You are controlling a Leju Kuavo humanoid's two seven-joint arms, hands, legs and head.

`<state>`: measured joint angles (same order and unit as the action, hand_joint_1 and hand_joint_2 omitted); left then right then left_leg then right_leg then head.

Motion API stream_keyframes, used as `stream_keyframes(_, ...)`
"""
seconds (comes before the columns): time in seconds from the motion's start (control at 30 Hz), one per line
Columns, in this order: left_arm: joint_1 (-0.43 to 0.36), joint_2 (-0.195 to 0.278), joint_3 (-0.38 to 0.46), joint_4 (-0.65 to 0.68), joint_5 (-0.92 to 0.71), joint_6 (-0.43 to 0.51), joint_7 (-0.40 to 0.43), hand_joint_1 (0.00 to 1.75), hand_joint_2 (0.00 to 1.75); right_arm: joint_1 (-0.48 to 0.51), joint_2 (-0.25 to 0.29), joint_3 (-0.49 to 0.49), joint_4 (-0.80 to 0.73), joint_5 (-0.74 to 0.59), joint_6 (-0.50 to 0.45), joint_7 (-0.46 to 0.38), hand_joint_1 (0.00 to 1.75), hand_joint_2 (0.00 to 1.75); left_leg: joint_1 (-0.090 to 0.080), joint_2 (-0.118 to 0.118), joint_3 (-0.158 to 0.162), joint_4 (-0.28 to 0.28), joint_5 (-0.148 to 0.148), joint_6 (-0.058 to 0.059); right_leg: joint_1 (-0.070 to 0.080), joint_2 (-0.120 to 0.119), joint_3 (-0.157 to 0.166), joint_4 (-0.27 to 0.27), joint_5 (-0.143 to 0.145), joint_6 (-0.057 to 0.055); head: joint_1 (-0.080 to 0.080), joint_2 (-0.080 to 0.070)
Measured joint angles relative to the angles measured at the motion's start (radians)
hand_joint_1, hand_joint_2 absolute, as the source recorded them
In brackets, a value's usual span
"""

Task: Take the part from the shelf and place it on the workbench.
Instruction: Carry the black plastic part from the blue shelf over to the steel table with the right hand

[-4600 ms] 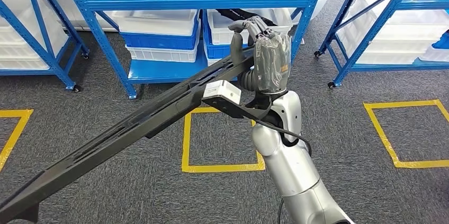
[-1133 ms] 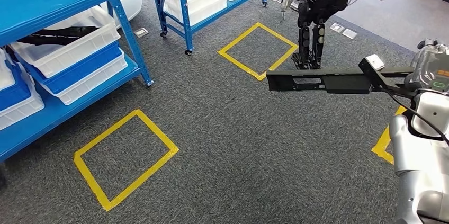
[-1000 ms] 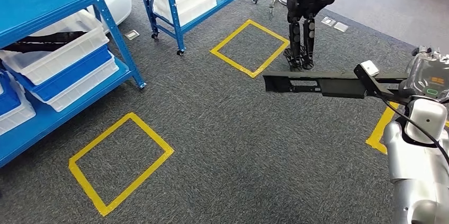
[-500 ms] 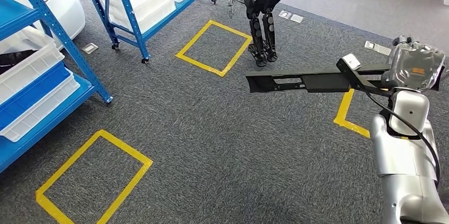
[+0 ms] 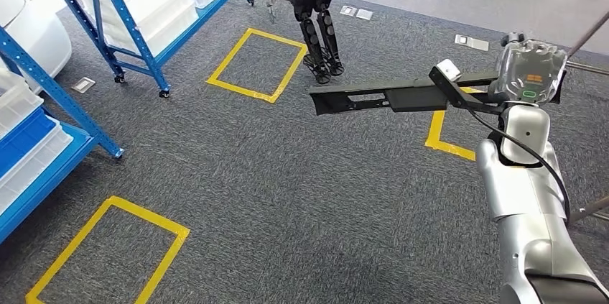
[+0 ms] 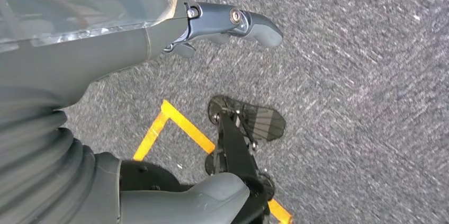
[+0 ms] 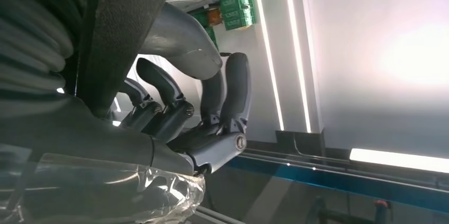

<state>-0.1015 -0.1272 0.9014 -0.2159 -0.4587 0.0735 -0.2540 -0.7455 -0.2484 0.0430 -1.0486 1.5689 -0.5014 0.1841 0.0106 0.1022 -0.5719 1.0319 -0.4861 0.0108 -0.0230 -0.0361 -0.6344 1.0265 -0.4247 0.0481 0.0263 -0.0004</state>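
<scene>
**Grey carpet, part held aloft**

Grey carpet (image 5: 287, 196) with yellow squares lies below us. Our right hand (image 5: 530, 74) grips the long black part (image 5: 380, 97), which reaches leftward from it, level. Our left hand (image 6: 159, 28) holds nothing, fingers apart. No readable writing.

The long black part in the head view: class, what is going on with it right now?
The right robot hand grips the long black part and holds it level above the grey carpet, away from the blue shelf. No workbench is under the part, so it has not been set down. The left robot hand holds nothing. Another black humanoid robot stands beyond a yellow floor square.
</scene>
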Motion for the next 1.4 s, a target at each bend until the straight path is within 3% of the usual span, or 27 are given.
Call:
stream_keyframes(0.07, 0.001, 0.0, 0.0, 0.0, -0.007, -0.002, -0.004, 0.0, 1.75, 0.003, 0.0, -0.001, 0.005, 0.0, -0.011, -0.015, 1.75, 1.75, 0.008, -0.027, -0.013, 0.039, -0.031, -0.007, -0.006, 0.021, 0.002, -0.002, 0.001, -0.018, -0.002, 0.0)
stream_keyframes(0.13, 0.005, 0.0, 0.0, 0.0, -0.015, -0.005, -0.006, 0.0, 1.75, 0.009, 0.002, -0.007, 0.006, 0.0, -0.019, -0.032, 1.75, 1.75, 0.011, -0.079, -0.065, 0.155, -0.095, -0.008, -0.005, 0.04, 0.004, -0.003, 0.0, -0.034, -0.003, 0.0)
stream_keyframes(0.2, 0.009, 0.0, 0.0, 0.0, -0.022, -0.008, -0.006, 0.0, 1.75, 0.022, 0.004, -0.015, 0.006, 0.0, -0.022, -0.045, 1.75, 1.75, 0.011, -0.101, -0.127, 0.276, -0.14, -0.006, 0.001, 0.064, 0.005, -0.002, 0.0, -0.04, -0.004, 0.0)
stream_keyframes(0.23, 0.011, 0.0, 0.0, 0.0, -0.024, -0.008, -0.006, 0.0, 1.75, 0.029, 0.005, -0.019, 0.006, -0.001, -0.024, -0.05, 1.75, 1.75, 0.011, -0.104, -0.141, 0.296, -0.136, -0.005, 0.002, 0.077, 0.006, -0.002, 0.0, -0.04, -0.004, 0.0)
stream_keyframes(0.3, 0.012, 0.0, 0.0, 0.0, -0.029, -0.01, -0.003, 0.0, 1.75, 0.042, 0.005, -0.027, 0.005, -0.002, -0.028, -0.058, 1.75, 1.75, 0.012, -0.111, -0.117, 0.224, -0.075, -0.001, 0.002, 0.103, 0.008, 0.0, 0.0, -0.04, -0.004, 0.0)
stream_keyframes(0.37, 0.012, 0.0, 0.0, 0.0, -0.034, -0.01, 0.001, 0.0, 1.75, 0.051, 0.006, -0.036, 0.002, -0.003, -0.033, -0.062, 1.75, 1.75, 0.019, -0.152, -0.063, 0.094, -0.01, 0.001, 0.004, 0.127, 0.005, 0.006, -0.001, -0.037, -0.004, 0.0)
stream_keyframes(0.43, 0.012, 0.0, 0.0, 0.001, -0.035, -0.01, 0.006, 0.0, 1.75, 0.057, 0.007, -0.043, -0.001, -0.004, -0.04, -0.063, 1.75, 1.75, 0.019, -0.184, -0.037, 0.033, 0.007, 0.002, 0.006, 0.148, -0.003, 0.008, 0.0, -0.027, -0.003, 0.0)
stream_keyframes(0.5, 0.011, 0.0, 0.0, 0.001, -0.034, -0.01, 0.008, 0.0, 1.75, 0.063, 0.006, -0.052, -0.003, -0.003, -0.045, -0.065, 1.75, 1.75, 0.01, -0.167, -0.033, 0.024, 0.009, 0.01, 0.006, 0.17, -0.009, 0.002, 0.006, -0.009, -0.001, 0.0)
stream_keyframes(0.53, 0.01, -0.001, 0.0, 0.001, -0.034, -0.01, 0.009, 0.0, 1.75, 0.066, 0.005, -0.057, -0.004, -0.002, -0.047, -0.067, 1.75, 1.75, 0.007, -0.155, -0.028, 0.017, 0.013, 0.018, 0.005, 0.165, -0.014, 0.004, 0.007, -0.002, -0.002, 0.0)
stream_keyframes(0.6, 0.008, -0.001, 0.001, 0.001, -0.033, -0.01, 0.01, 0.0, 1.75, 0.066, 0.004, -0.064, -0.005, -0.001, -0.055, -0.069, 1.75, 1.75, 0.006, -0.13, -0.018, 0.001, 0.022, 0.033, 0.006, 0.116, -0.04, 0.051, -0.016, 0.0, 0.003, 0.0)
stream_keyframes(0.67, 0.007, 0.0, 0.003, 0.001, -0.033, -0.01, 0.012, 0.0, 1.75, 0.065, 0.006, -0.064, -0.006, -0.001, -0.062, -0.064, 1.75, 1.75, 0.004, -0.104, -0.015, -0.004, 0.024, 0.04, 0.005, 0.063, -0.1, 0.168, -0.063, -0.003, 0.007, 0.0)
stream_keyframes(0.73, 0.007, 0.001, 0.004, 0.001, -0.033, -0.01, 0.014, 0.0, 1.75, 0.069, 0.006, -0.066, -0.006, -0.001, -0.064, -0.059, 1.75, 1.75, 0.001, -0.079, -0.015, -0.004, 0.022, 0.041, 0.002, 0.052, -0.15, 0.27, -0.093, 0.003, 0.007, 0.0)
stream_keyframes(0.77, 0.007, 0.001, 0.004, 0.001, -0.033, -0.01, 0.015, 0.0, 1.75, 0.072, 0.006, -0.067, -0.006, -0.001, -0.064, -0.058, 1.75, 1.75, 0.0, -0.066, -0.015, -0.003, 0.021, 0.04, 0.0, 0.048, -0.15, 0.271, -0.089, 0.011, 0.008, 0.0)
stream_keyframes(0.8, 0.007, 0.001, 0.005, 0.001, -0.033, -0.01, 0.016, 0.0, 1.75, 0.074, 0.006, -0.068, -0.007, -0.003, -0.064, -0.059, 1.75, 1.75, -0.001, -0.054, -0.014, -0.003, 0.019, 0.039, -0.003, 0.041, -0.127, 0.229, -0.071, 0.02, 0.008, 0.0)
stream_keyframes(0.87, 0.006, 0.001, 0.005, 0.001, -0.034, -0.011, 0.021, 0.0, 1.75, 0.076, 0.006, -0.07, -0.014, -0.007, -0.064, -0.062, 1.75, 1.75, -0.002, -0.033, -0.011, -0.003, 0.014, 0.032, -0.006, 0.0, -0.049, 0.087, -0.025, 0.032, 0.009, 0.0)
stream_keyframes(0.93, 0.005, 0.0, 0.005, 0.001, -0.036, -0.011, 0.026, 0.0, 1.75, 0.078, 0.009, -0.072, -0.028, -0.01, -0.065, -0.064, 1.75, 1.75, -0.007, -0.016, -0.006, -0.002, 0.008, 0.022, 0.004, -0.031, -0.002, 0.004, 0.0, 0.024, 0.008, 0.0)
stream_keyframes(1.0, 0.003, -0.003, 0.005, 0.001, -0.037, -0.011, 0.031, 0.0, 1.75, 0.08, 0.012, -0.078, -0.041, -0.011, -0.065, -0.07, 1.75, 1.75, -0.01, 0.004, 0.002, -0.004, 0.003, 0.011, 0.016, -0.019, 0.004, -0.006, 0.002, 0.005, 0.007, 0.0)
stream_keyframes(1.03, 0.002, -0.005, 0.005, 0.001, -0.038, -0.01, 0.033, 0.0, 1.75, 0.081, 0.013, -0.081, -0.049, -0.014, -0.065, -0.075, 1.75, 1.75, -0.008, 0.008, 0.005, -0.004, -0.001, 0.006, 0.011, -0.007, 0.004, -0.007, 0.003, -0.003, 0.006, 0.0)
stream_keyframes(1.1, 0.001, -0.008, 0.005, 0.002, -0.039, -0.01, 0.034, 0.0, 1.75, 0.081, 0.014, -0.087, -0.064, -0.022, -0.064, -0.086, 1.75, 1.75, -0.001, -0.025, -0.003, 0.026, -0.028, -0.004, 0.001, 0.013, 0.008, -0.011, 0.005, -0.022, 0.003, 0.0)
stream_keyframes(1.17, 0.003, -0.009, 0.005, 0.002, -0.04, -0.009, 0.034, 0.0, 1.75, 0.08, 0.019, -0.089, -0.076, -0.027, -0.062, -0.093, 1.75, 1.75, 0.003, -0.081, -0.055, 0.141, -0.09, -0.008, 0.0, 0.036, 0.01, -0.013, 0.006, -0.038, -0.004, 0.0)
stream_keyframes(1.23, 0.005, -0.01, 0.005, 0.003, -0.041, -0.009, 0.035, 0.0, 1.75, 0.081, 0.025, -0.089, -0.079, -0.028, -0.06, -0.096, 1.75, 1.75, 0.003, -0.102, -0.119, 0.262, -0.135, -0.008, 0.006, 0.062, 0.01, -0.012, 0.006, -0.045, -0.007, 0.0)
stream_keyframes(1.27, 0.006, -0.01, 0.005, 0.003, -0.041, -0.009, 0.036, 0.0, 1.75, 0.083, 0.027, -0.09, -0.08, -0.028, -0.06, -0.097, 1.75, 1.75, 0.003, -0.104, -0.134, 0.282, -0.131, -0.007, 0.009, 0.075, 0.011, -0.012, 0.006, -0.045, -0.007, 0.0)
stream_keyframes(1.3, 0.006, -0.01, 0.005, 0.003, -0.041, -0.009, 0.036, 0.0, 1.75, 0.084, 0.028, -0.09, -0.081, -0.029, -0.058, -0.098, 1.75, 1.75, 0.003, -0.106, -0.131, 0.262, -0.106, -0.005, 0.01, 0.088, 0.012, -0.011, 0.006, -0.045, -0.007, 0.0)
stream_keyframes(1.33, 0.006, -0.01, 0.005, 0.003, -0.042, -0.009, 0.037, 0.0, 1.75, 0.086, 0.029, -0.09, -0.084, -0.029, -0.057, -0.1, 1.75, 1.75, 0.003, -0.111, -0.112, 0.21, -0.068, -0.002, 0.011, 0.102, 0.013, -0.01, 0.005, -0.045, -0.007, 0.0)
stream_keyframes(1.4, 0.006, -0.01, 0.005, 0.003, -0.047, -0.008, 0.039, 0.0, 1.75, 0.09, 0.03, -0.092, -0.093, -0.028, -0.053, -0.103, 1.75, 1.75, 0.006, -0.146, -0.054, 0.079, -0.004, 0.003, 0.012, 0.125, 0.012, -0.007, 0.005, -0.044, -0.007, 0.0)
